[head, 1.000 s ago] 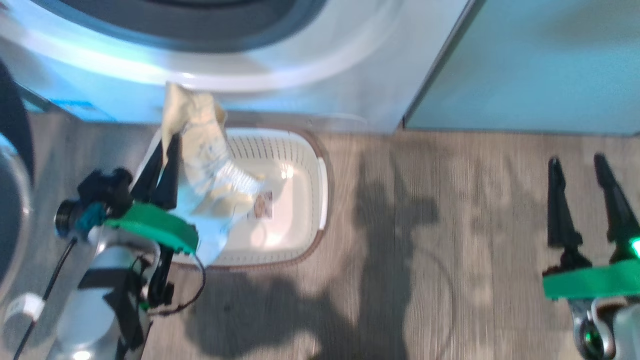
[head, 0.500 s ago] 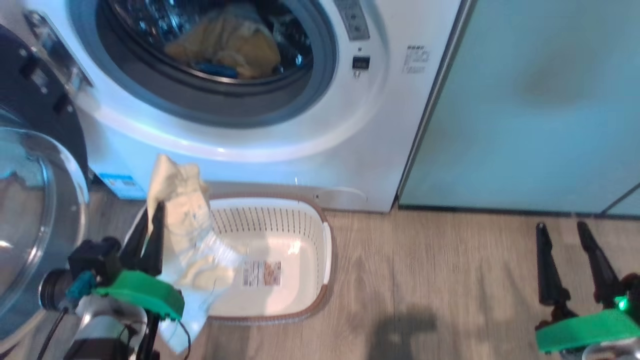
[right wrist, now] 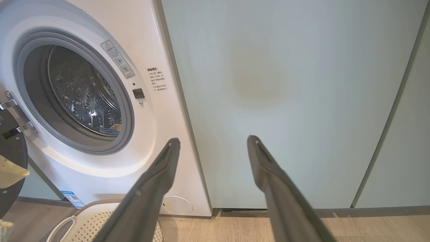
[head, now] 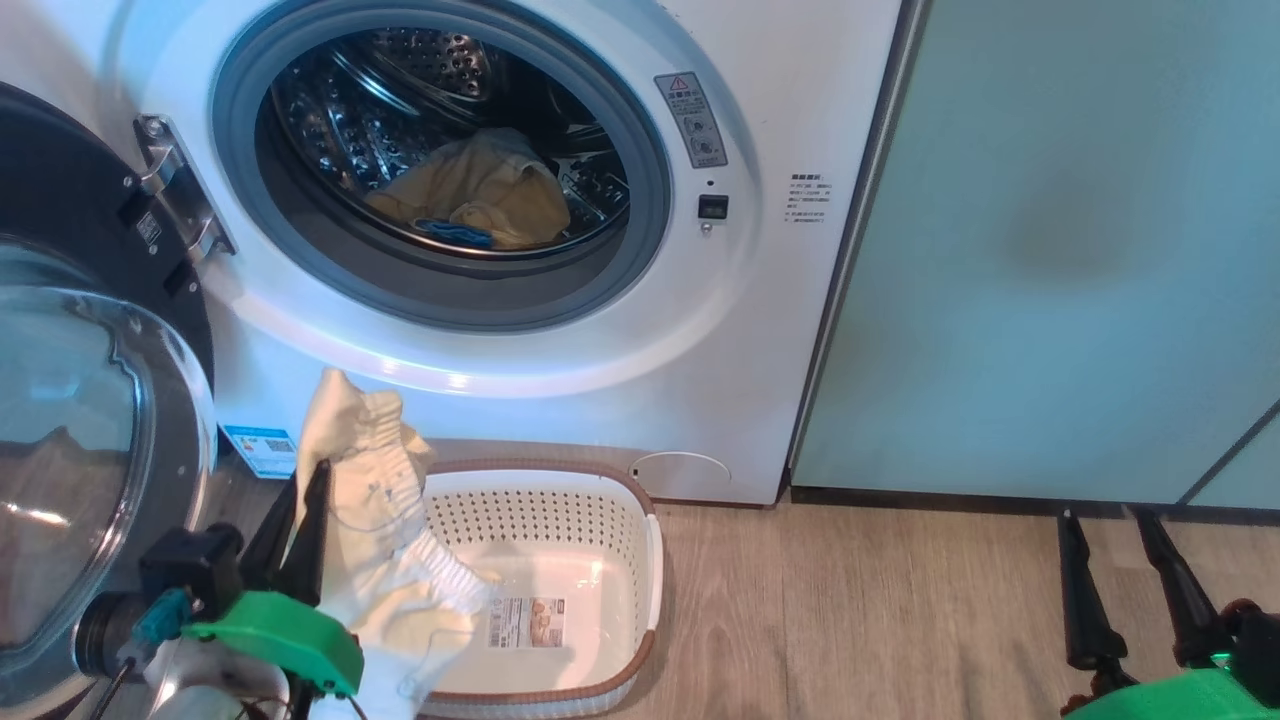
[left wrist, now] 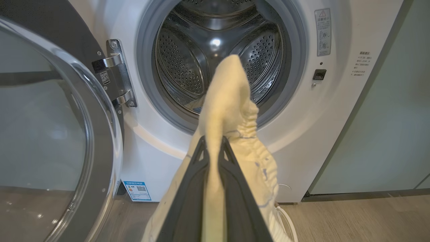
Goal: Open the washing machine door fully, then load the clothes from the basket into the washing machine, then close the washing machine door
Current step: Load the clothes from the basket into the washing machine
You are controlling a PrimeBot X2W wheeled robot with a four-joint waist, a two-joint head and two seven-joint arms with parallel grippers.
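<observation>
The washing machine (head: 760,330) stands with its door (head: 90,420) swung open to the left, glass bowl facing me. A tan garment (head: 480,190) lies in the steel drum (left wrist: 218,50). My left gripper (head: 308,480) is shut on a pale yellow garment (head: 370,520), held above the left end of the cream basket (head: 640,560), below the drum opening. In the left wrist view the cloth (left wrist: 231,111) sticks up between the fingers (left wrist: 188,188). My right gripper (head: 1105,525) stands open over the floor at the right, holding nothing (right wrist: 213,143).
Pale green cabinets (head: 1080,250) stand right of the machine. The wooden floor (head: 860,620) runs between the basket and my right gripper. The open door takes up the space at the far left. The basket's bottom shows a label (head: 530,620).
The head camera has tilted up, bringing the drum and door into sight. My left gripper keeps the yellow garment above the basket. The right gripper stays open.
</observation>
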